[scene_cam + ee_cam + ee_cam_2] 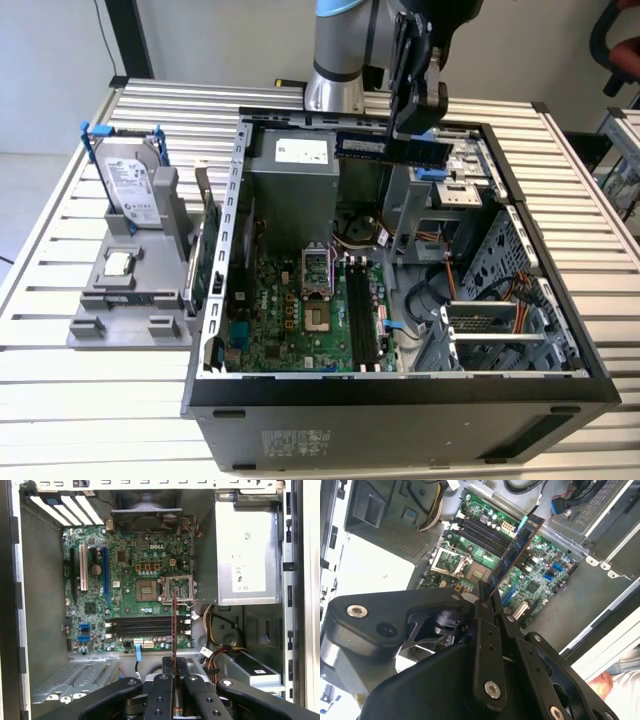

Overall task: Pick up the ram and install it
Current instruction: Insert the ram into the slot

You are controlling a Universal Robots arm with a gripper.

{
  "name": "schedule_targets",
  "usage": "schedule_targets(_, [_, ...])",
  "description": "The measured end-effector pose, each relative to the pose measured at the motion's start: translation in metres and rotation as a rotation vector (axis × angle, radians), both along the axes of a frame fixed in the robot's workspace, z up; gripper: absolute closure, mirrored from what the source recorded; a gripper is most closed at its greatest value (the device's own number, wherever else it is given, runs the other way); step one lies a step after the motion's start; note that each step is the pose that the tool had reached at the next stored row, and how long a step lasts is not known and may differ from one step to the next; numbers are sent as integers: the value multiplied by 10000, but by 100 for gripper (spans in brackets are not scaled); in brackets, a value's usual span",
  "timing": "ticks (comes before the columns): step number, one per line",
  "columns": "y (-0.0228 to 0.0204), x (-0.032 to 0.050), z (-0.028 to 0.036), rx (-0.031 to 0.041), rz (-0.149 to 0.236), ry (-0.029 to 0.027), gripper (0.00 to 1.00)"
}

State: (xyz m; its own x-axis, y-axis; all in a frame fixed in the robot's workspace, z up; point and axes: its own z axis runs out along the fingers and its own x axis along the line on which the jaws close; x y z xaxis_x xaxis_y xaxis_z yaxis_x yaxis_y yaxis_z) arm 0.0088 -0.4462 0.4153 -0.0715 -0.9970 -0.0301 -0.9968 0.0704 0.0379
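The pick-up looks done and the carry is in hand. The claw (411, 135) is closed on the ram stick (392, 148), pinching its upper edge so it hangs level above the far end of the open computer case (400, 390). The empty memory slots (362, 320) lie at about six o'clock from it in the exterior view. I judge that the stick sits crosswise to them, so seating it calls for a turn and a careful line-up. The arm (338, 50) drops in from twelve o'clock, its wrist pointing straight down.
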Motion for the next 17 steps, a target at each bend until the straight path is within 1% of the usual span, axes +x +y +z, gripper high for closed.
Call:
schedule_targets(2, [0, 0, 0, 0, -238, 0, 100])
schedule_targets(3, [0, 0, 0, 1, -491, 0, 100])
schedule_targets(17, [0, 0, 0, 1, -2293, 0, 100])
